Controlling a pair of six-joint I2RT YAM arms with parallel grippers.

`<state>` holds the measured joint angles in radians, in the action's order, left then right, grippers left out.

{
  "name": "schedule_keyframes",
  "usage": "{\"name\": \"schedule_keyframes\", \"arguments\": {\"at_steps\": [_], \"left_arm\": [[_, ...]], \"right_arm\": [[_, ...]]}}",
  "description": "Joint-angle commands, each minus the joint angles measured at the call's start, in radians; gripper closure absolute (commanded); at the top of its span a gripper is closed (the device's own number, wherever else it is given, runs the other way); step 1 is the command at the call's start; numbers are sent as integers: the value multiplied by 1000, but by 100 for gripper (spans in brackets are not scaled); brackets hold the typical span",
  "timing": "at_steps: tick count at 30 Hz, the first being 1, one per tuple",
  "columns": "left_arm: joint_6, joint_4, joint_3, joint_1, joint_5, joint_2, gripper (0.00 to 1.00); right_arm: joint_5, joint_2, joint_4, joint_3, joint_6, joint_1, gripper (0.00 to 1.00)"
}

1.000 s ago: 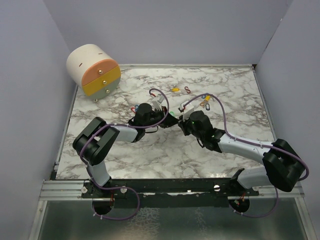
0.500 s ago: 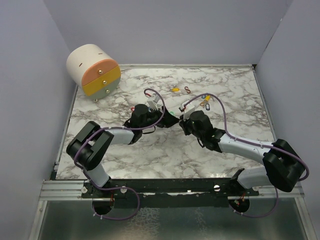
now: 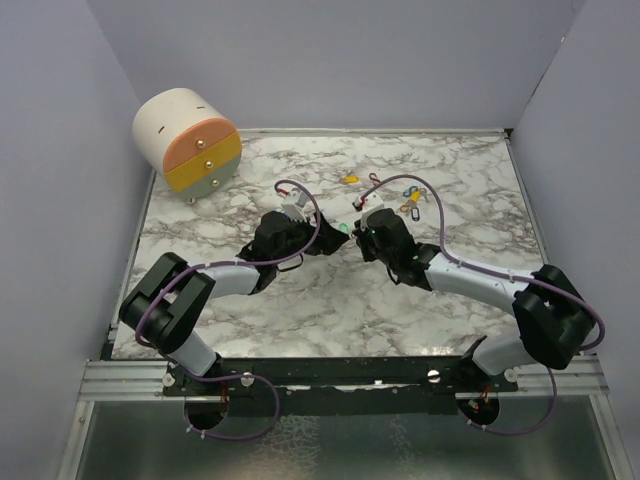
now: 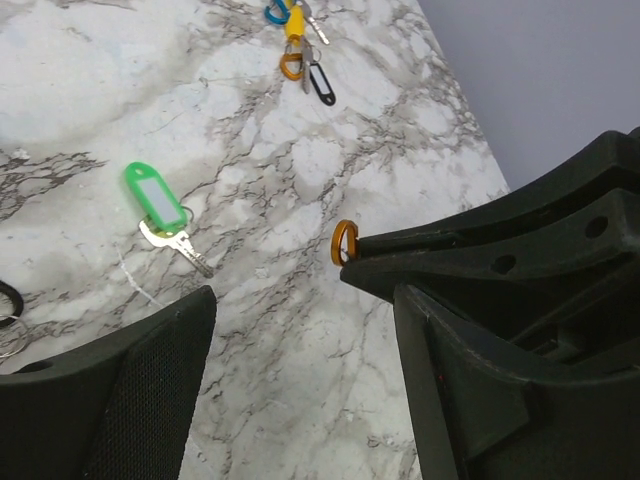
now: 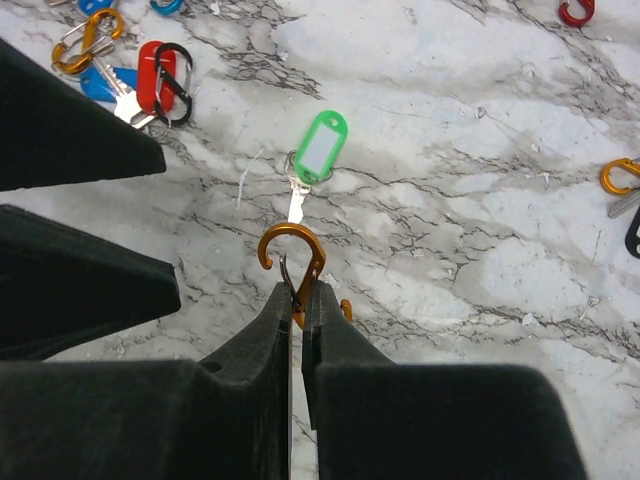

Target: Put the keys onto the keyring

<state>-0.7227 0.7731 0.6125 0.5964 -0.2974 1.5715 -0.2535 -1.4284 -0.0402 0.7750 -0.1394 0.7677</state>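
The keyring, an orange carabiner clip (image 5: 292, 258), sticks out of my right gripper (image 5: 301, 292), which is shut on its lower half; its hook end points away from the fingers. Just beyond the hook, a key with a green tag (image 5: 320, 145) lies flat on the marble, apart from the clip. In the left wrist view the green key (image 4: 155, 200) lies left of the held clip (image 4: 344, 242). My left gripper (image 4: 300, 300) is open over bare marble with nothing between its fingers. From above, the two grippers face each other, the green key (image 3: 343, 228) between them.
Red and blue keys (image 5: 150, 75) with clips lie near the left gripper. A cluster of keys and clips (image 3: 408, 205) lies behind the right arm, with a yellow tag (image 3: 349, 179) and red clip (image 3: 374, 180) farther back. A small round drawer unit (image 3: 188, 140) stands back left.
My left gripper has gone from shut to open and drawn back to the left. The green key now lies free on the marble. The right gripper, still shut on the clip, shifted slightly back-left.
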Motion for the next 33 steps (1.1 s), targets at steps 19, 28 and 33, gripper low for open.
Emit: {"name": "schedule_keyframes", "arguments": {"at_steps": [19,28,33], "left_arm": [[217,-259,99,69,298,13,36],[359,-306,218,174,481,121,44],[521,-331,290,243,625,224,46]], "right_arm": [[-102,-151,225,138,-191,-78,99],[-74,-96,208,92,-187,-127,99],[-60,-59,201,69,-183,-146,99]]}}
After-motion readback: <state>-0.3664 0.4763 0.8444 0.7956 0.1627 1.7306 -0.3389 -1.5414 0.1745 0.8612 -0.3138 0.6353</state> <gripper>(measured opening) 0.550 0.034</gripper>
